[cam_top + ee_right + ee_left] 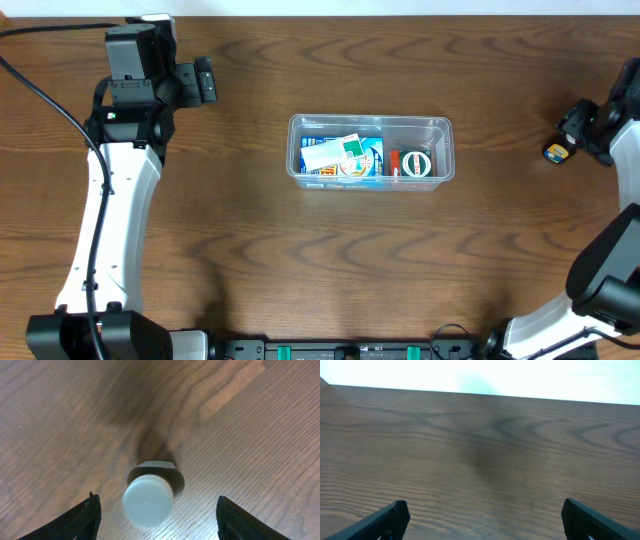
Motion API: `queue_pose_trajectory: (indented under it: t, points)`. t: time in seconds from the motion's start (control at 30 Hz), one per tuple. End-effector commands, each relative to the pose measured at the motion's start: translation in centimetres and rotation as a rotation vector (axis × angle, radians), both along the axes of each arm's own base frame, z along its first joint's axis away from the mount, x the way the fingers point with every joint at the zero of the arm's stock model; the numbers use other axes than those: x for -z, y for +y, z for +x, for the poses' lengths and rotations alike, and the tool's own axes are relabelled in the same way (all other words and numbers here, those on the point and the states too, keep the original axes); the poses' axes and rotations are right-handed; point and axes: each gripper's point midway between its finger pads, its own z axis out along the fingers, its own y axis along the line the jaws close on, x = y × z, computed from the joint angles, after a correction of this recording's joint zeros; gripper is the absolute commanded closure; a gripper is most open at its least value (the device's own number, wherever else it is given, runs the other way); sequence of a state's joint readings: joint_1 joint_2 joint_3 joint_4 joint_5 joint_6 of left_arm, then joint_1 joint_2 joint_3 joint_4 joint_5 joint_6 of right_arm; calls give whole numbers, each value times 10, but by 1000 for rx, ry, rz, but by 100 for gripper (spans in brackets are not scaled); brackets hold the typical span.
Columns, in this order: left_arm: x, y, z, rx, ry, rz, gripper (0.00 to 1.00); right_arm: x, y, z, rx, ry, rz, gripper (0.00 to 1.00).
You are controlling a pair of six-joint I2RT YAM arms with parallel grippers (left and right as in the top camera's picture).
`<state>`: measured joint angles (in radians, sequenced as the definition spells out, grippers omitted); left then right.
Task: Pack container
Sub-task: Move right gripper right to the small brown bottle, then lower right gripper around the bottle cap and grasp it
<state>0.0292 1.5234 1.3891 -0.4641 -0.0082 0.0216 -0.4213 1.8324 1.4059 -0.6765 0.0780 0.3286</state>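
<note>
far right in overhead view, right gripper (156, 505) faces a small bottle (148, 500)
jaws apart; next likely: lower, clamp, carry to container (370, 117)

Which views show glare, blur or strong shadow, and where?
Left wrist: the strip beyond the table is blown out white. Right wrist: the white cap is blurred, with a dark shadow on the wood behind it. Overhead: sharp and evenly lit, no strong glare on the container.
</note>
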Motion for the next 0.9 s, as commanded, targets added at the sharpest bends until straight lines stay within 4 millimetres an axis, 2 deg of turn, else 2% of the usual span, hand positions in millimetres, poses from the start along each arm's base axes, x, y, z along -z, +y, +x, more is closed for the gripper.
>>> queue_pose_trajectory:
  t: [0.0, 0.3, 0.87]
  points:
    - [-5, 4, 1, -23, -12, 0, 2, 4, -7, -1, 8, 6, 0, 30]
    - [-5, 4, 1, -23, -12, 0, 2, 2, -7, 4, 3, -17, -4, 44]
    - [-5, 4, 1, -23, -12, 0, 2, 1, 0, 14, -3, -61, 39, 41]
